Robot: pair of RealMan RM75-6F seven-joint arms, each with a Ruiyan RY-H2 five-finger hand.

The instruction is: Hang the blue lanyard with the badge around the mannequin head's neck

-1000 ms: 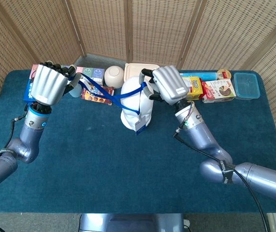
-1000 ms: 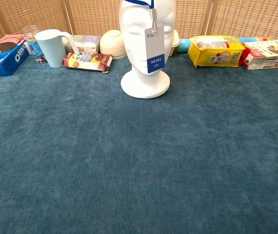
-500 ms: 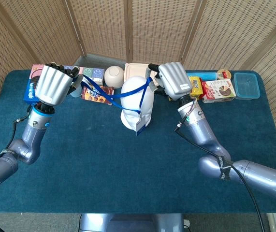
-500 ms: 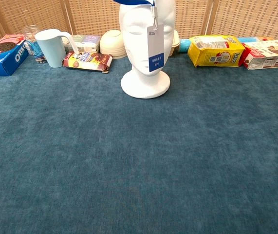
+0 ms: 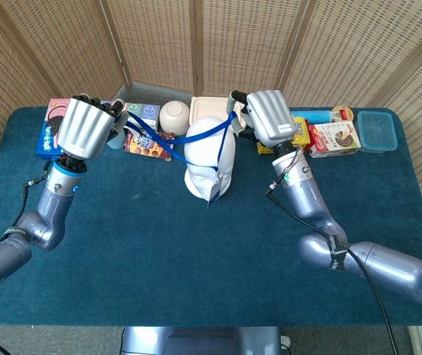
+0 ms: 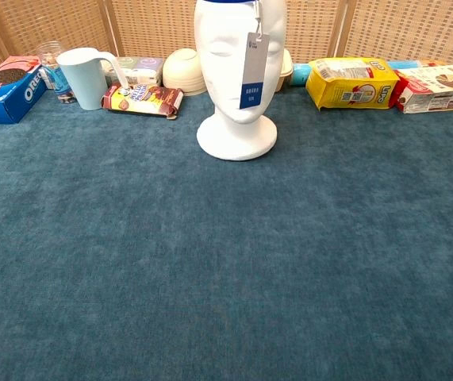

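- The left hand was raised above the far left part of the table, fingers curled around one end of the blue lanyard, gripping it.
- The right hand was raised on the other side of the mannequin head, close to its crown, fingers closed on the other end of the lanyard's loop.
- Between the two hands the strap ran taut, its long axis lying left to right across the top of the head; from the left hand two strands converged toward the head and one dropped down its face.
- The lanyard had not reached the neck; it sat over the crown and forehead.
- The badge hung upright against the face, its long axis vertical, its lower edge above the head's base.
- Open room: the whole near half of the blue table, on the robot's side of both hands, lay bare carpet up to the near edge.
- Crowded edge: behind and below the left hand stood a pale mug, a blue biscuit box and a chocolate bar pack; a cream bowl sat between that hand and the head.
- Below and beyond the right hand lay a yellow packet and a red-and-white box, with a clear blue container further out near the table's far right corner.
- Wicker screens closed off the far edge behind both hands.
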